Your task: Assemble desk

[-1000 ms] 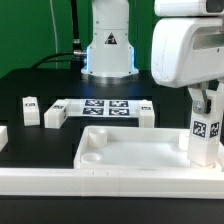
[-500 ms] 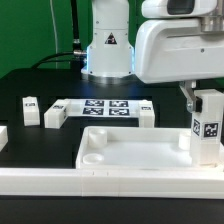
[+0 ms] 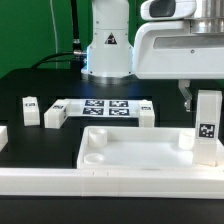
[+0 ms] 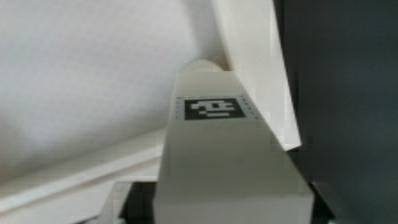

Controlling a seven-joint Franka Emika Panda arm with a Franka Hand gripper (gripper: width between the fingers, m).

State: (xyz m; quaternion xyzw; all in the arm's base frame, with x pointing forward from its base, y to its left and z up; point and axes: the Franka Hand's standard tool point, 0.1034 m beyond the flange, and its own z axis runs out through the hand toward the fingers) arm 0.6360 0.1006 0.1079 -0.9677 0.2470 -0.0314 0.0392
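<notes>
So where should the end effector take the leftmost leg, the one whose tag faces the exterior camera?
Grip the tagged leg, coming straight down, jaws on its two flat side faces. It lies flat, apart from the neighbouring leg, with open space above. The end effector now holds another leg, so likely set that down first.

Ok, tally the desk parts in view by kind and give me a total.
White plastic rectangular tray-like tabletop: 1
White plastic block legs with black-and-white tags: 4 (loose leg A, loose leg B, loose leg C, held leg in the jaws)
Total: 5
White piece cut off at the exterior view's left edge: unclear, not counted.
</notes>
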